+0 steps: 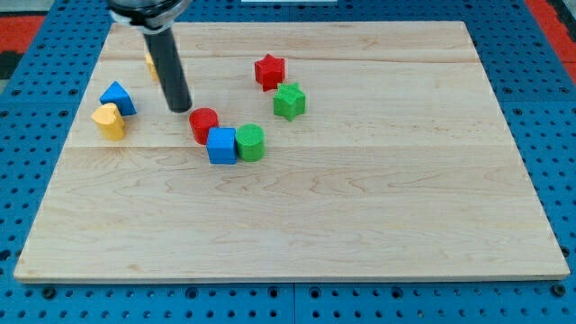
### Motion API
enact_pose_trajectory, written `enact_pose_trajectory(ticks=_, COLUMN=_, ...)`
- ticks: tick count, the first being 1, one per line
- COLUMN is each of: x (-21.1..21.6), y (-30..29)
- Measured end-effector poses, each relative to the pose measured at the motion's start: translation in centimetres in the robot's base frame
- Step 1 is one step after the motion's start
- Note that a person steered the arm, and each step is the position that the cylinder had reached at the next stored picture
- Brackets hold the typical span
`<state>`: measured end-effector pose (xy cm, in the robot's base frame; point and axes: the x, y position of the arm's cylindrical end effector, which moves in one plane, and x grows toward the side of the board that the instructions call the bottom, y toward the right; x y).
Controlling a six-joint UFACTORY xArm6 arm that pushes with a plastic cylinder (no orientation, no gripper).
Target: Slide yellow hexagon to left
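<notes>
Yellow hexagon point(150, 62): mostly hidden behind the rod, near the surface's point(360, 225) top-left edge.
My tip point(180, 110): below the hexagon, just left of the red cylinder point(203, 122).
Gripper: none; a bare rod.
Left side: blue triangle point(117, 96) touching a yellow block point(109, 121), bare wood to the edge.
Right: blue cube point(221, 145), green cylinder point(251, 141).

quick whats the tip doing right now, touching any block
My tip: holds nothing, just left of the red cylinder; contact cannot be told. The yellow hexagon is mostly hidden behind the rod.
</notes>
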<state>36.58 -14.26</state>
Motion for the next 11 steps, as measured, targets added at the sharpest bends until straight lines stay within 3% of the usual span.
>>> enact_pose_trajectory(ticks=4, x=-1.6, y=0.2)
enact_pose_trajectory(ticks=9, x=-10.7, y=-2.4)
enact_pose_trajectory(ticks=11, x=-8.8, y=-5.8)
